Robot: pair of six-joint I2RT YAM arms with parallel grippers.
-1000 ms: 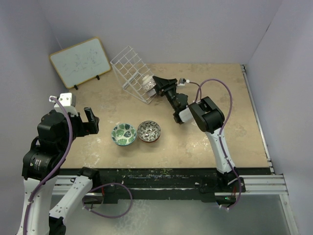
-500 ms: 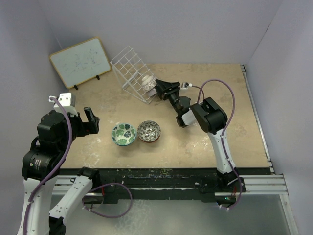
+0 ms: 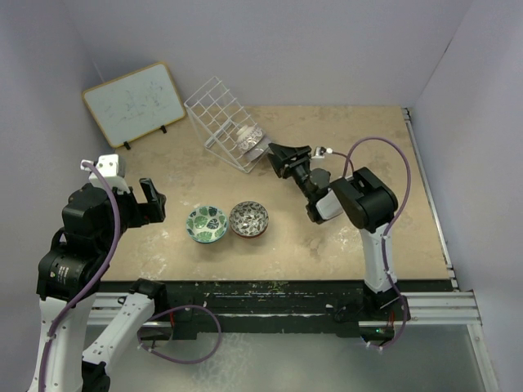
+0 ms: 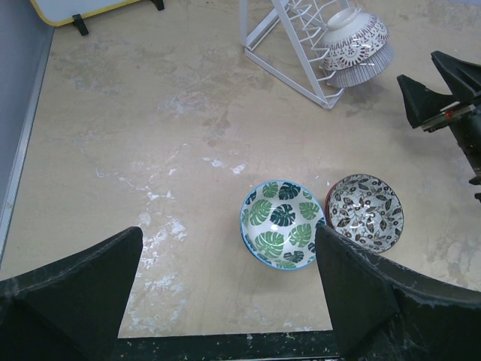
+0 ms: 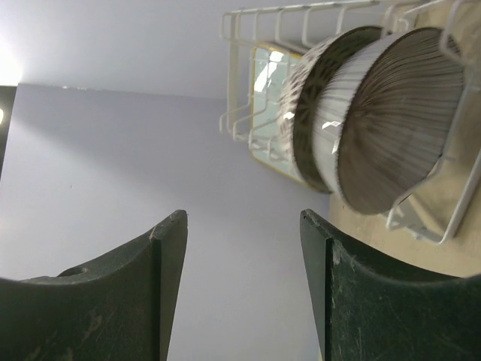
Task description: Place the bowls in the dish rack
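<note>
The white wire dish rack [image 3: 217, 114] stands at the back of the table and holds two bowls on edge at its right end [image 3: 249, 139]. In the right wrist view these are a patterned bowl [image 5: 319, 113] and a ribbed grey-brown bowl [image 5: 398, 120] in the rack [image 5: 263, 19]. My right gripper [image 3: 275, 159] is open and empty, just right of the rack and apart from the bowls; it also shows in its wrist view [image 5: 242, 226]. A green leaf bowl [image 3: 207, 223] and a grey-brown bowl [image 3: 248, 219] sit side by side on the table. My left gripper [image 3: 151, 202] is open and empty, left of them [image 4: 229, 229].
A wood-framed whiteboard [image 3: 135, 102] leans at the back left. The left wrist view shows the green leaf bowl [image 4: 282, 223], the grey-brown bowl [image 4: 366, 212] and the rack [image 4: 289, 45]. Grey walls close the table in at the back and sides.
My right gripper has let go of the bowl in the rack and backed away to the right and nearer. The bowl stays in the rack. The left arm has not moved.
</note>
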